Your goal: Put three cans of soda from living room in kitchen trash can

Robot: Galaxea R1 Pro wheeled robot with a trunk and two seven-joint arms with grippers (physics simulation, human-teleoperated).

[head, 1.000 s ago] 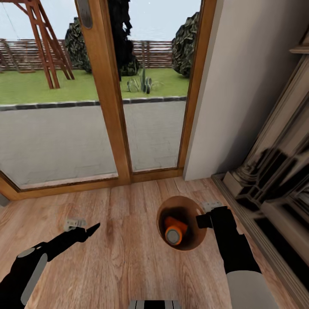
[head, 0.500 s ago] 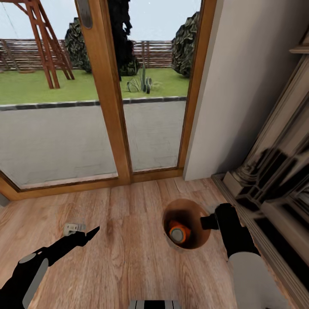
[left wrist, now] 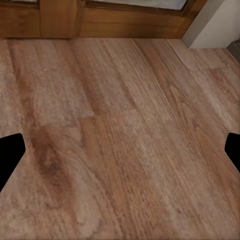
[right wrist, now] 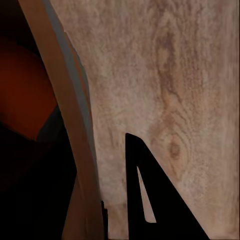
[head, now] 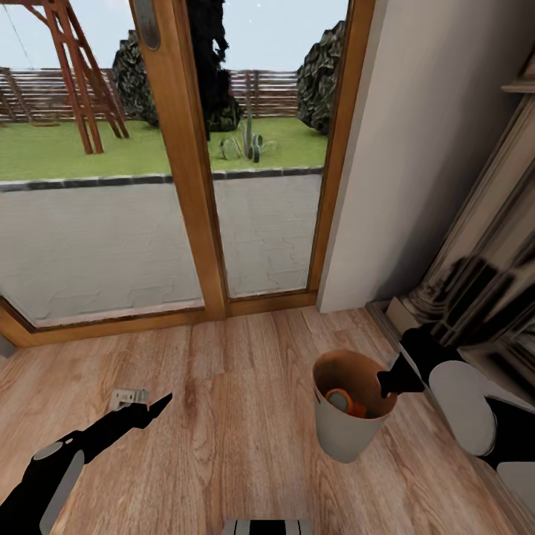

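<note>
While the robot faces the garden doors (head: 186, 148) of the living room, the bin (head: 351, 416) is held upright above the wood floor (head: 223, 416), near the stone fireplace (head: 475, 282) at the right. Its outside is pale grey-white and its inside tan-brown. An orange can (head: 343, 402) with a grey top lies tilted inside the bin, low against the inner wall; any other cans in there are hidden by the rim.

The right claw (head: 391, 379) is at the bin's rim on the side nearest the fireplace. In the right wrist view the rim (right wrist: 75, 135) runs as a pale band between a dark finger (right wrist: 150, 200) outside the wall and the shadowed brown interior, so the claw is clamped on the rim, one finger within and one without. The right forearm (head: 461, 401) reaches in from the lower right, just in front of the fireplace base.

The left claw (head: 148, 405) hangs over bare floor well apart from the bin, on the left of the head view. In the left wrist view its two black fingertips (left wrist: 10, 155) sit at opposite edges with plain wood grain between them, so it is spread wide and holds nothing.

Beyond the glass lie paving, grass, shrubs and a wooden frame (head: 74, 74).
</note>
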